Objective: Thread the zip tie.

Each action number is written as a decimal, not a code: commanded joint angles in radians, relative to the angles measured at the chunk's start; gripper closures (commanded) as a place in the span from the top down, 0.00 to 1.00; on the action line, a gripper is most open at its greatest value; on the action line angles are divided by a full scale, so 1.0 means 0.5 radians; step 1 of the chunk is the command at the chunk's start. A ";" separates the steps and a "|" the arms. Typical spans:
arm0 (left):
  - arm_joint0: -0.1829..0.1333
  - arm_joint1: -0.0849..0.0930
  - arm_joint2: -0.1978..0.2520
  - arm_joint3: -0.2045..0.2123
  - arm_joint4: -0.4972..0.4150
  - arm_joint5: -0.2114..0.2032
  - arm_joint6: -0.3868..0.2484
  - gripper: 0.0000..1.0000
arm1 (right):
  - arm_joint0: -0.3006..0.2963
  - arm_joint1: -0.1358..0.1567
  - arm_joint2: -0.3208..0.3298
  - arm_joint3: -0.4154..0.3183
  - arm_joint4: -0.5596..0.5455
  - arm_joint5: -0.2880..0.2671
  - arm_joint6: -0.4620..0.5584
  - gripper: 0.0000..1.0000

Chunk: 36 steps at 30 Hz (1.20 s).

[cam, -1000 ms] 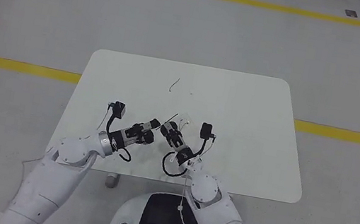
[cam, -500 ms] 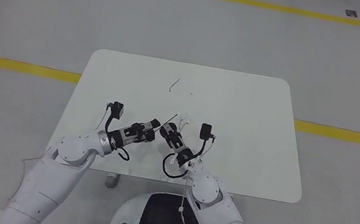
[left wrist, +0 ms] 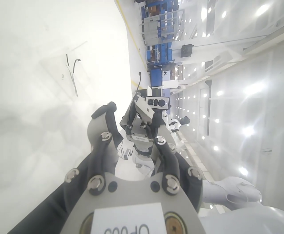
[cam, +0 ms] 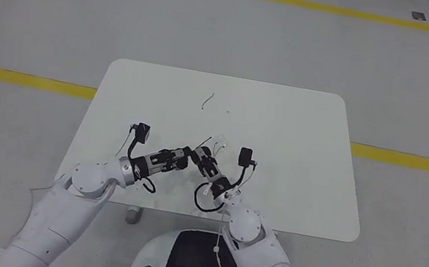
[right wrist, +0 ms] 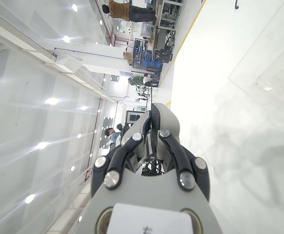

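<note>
Zip tie (cam: 204, 140) is showing as a thin dark strip at mid-frame over the desk (cam: 307, 140), just above our right fingers (right wrist: 155, 119) — pressed together, on what we cannot tell. We are bringing the spread, empty left fingers (left wrist: 108, 115) closer — nearly meeting, likely for threading.

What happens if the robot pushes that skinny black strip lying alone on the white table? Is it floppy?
The zip tie lies in a slight curve, so it is probably bendy, not stiff. It looks very thin, so likely light, sliding easily over the smooth table. Lying flat, it seems unlikely to roll.
</note>
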 commanded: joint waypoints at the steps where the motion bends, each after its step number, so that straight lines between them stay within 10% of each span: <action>1: -0.003 0.002 0.003 0.001 0.001 0.002 0.001 0.24 | 0.007 0.001 -0.005 0.011 0.007 0.001 -0.003 0.00; 29: -0.038 0.029 0.045 0.041 -0.021 0.012 0.021 0.00 | 0.042 0.018 -0.052 0.040 0.084 -0.010 -0.002 0.00; 31: -0.038 0.031 0.043 0.049 -0.029 0.008 0.023 0.00 | 0.042 0.019 -0.051 0.043 0.096 -0.007 -0.005 1.00; 36: -0.030 0.041 0.023 0.060 -0.051 -0.007 0.020 0.00 | 0.030 0.031 -0.024 0.030 0.120 -0.022 0.002 1.00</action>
